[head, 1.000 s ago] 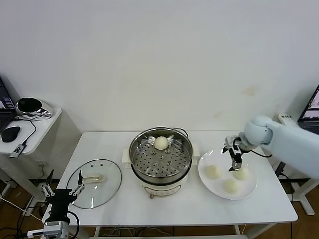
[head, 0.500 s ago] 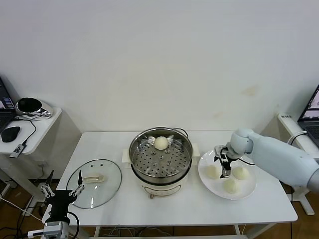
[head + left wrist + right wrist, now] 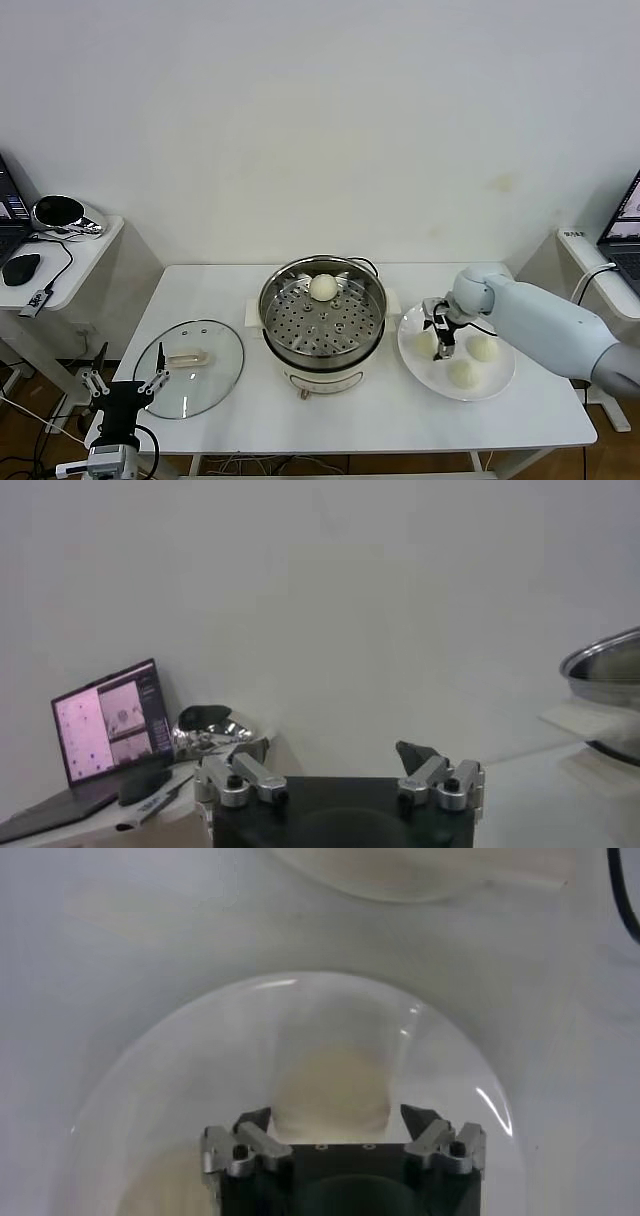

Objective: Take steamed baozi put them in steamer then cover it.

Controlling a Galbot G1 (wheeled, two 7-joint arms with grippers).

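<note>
My left pincer hangs open, its two metal fingers spread wide apart with nothing between them. Beyond it to one side, a laptop glows on a side table. On the other side, the steamer shows its shiny rim.

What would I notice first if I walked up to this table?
Probably the shiny steamer in the middle, with one baozi sitting on its holey tray. To its right, the right tool dips onto a white plate of three more buns, straddling one. The glass cover lies flat on the left.
</note>
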